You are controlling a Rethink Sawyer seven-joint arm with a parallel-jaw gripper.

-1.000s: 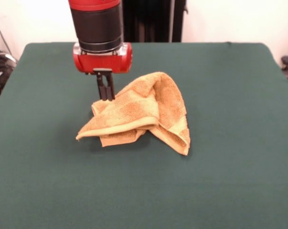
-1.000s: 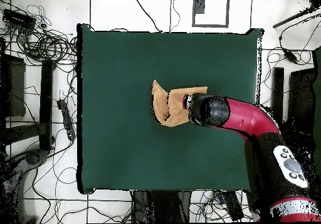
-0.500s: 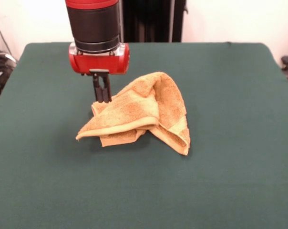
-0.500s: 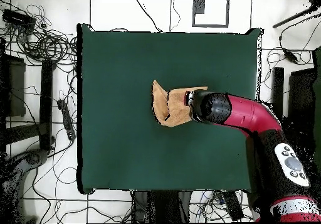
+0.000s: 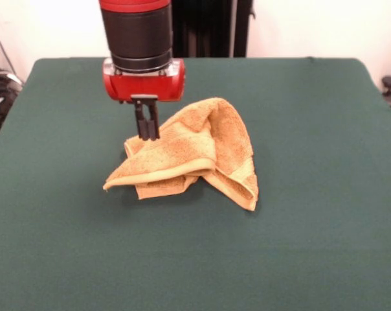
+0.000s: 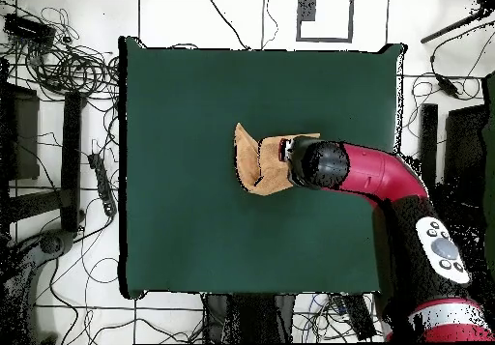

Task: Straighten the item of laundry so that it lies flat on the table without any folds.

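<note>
The gripper (image 5: 147, 135) hangs straight down from the red and black arm (image 5: 141, 45), and its two thin black fingers stand pressed together at the tips, with a small gap to see between them higher up. Their tips are at the far left edge of the towel (image 5: 189, 154), at the cloth or just above it; whether they pinch any of it cannot be told from the front view. In the overhead view the wrist covers the gripper, so nothing more shows there.

The worktop (image 5: 312, 246) is the biggest thing, a wide rectangle under dark green cloth. The arm reaches over it from the side of the robot's base and ends above the towel (image 6: 259, 159).

The towel lies near the middle of the worktop, well away from every edge. It is mustard-yellow terry and it is not flat: it is bunched into a rough triangle with a raised peak, and several layers are folded one over another. A smooth woven band runs along the front fold of the towel, and a second band edge hangs down at the right corner of the towel.
</note>
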